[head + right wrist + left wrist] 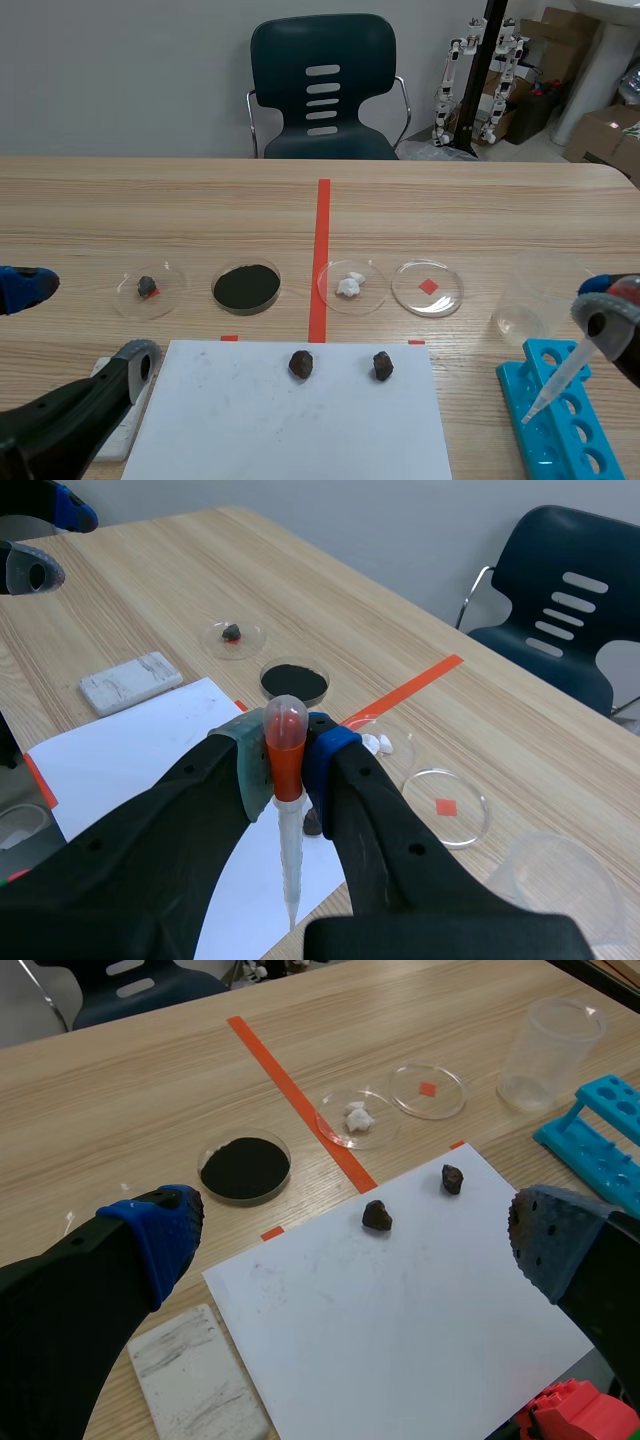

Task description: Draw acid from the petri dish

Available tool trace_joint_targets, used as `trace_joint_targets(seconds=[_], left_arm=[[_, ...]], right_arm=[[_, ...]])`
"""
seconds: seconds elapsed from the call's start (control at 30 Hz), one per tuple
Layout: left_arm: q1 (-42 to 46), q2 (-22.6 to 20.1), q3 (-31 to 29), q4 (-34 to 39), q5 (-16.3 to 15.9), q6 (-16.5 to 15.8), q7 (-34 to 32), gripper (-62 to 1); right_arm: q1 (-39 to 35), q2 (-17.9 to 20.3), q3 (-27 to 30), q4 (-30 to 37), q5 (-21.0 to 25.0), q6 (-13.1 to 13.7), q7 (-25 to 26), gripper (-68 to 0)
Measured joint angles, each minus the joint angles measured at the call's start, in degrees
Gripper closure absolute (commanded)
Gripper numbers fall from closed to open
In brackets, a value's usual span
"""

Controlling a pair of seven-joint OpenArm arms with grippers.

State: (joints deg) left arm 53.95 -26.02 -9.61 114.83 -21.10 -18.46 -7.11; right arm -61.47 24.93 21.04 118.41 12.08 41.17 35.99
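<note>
1 pipette (pixel 288 825) clamped in right gripper (pixel 285 750), left gripper (pixel 355 1240) wide, empty, red block (pixel 565 1415) wrist-only

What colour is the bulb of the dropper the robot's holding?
Orange-red, paler at the tip; the dropper bulb shows best in the right wrist view.

No text, label, brand or number can be read at this moment. The cardboard boxes (pixel 600 132) at the back of the room may carry print, but it is too small to make out.
</note>
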Motion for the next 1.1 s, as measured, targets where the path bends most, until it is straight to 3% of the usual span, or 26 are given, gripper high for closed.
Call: trace_joint_targets(seconds=[1.1], left_arm=[[0.0,0.0,0.0,0.0,0.0,0.0,0.0,-62.3]], right_arm=[[0.0,0.0,0.0,0.0,0.13,0.0,1.05,-6.4]])
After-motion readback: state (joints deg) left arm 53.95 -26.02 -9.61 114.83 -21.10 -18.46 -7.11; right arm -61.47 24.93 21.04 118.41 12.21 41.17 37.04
